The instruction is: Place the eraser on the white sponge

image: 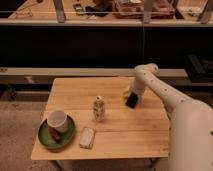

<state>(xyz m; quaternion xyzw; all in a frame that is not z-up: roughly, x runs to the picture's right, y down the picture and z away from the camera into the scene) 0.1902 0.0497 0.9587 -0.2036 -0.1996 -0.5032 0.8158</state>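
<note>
The eraser (132,102) is a small black block on the wooden table (120,130), towards its right back part. My gripper (131,96) comes down from the white arm on the right and sits right over the eraser, touching or nearly touching its top. The white sponge (87,138) is a pale mottled pad lying flat near the table's front edge, left of centre and well away from the gripper.
A small clear bottle (99,109) stands in the middle of the table between eraser and sponge. A green plate (50,138) at the front left carries a white cup (58,120) and a small red item. Dark shelving runs behind the table.
</note>
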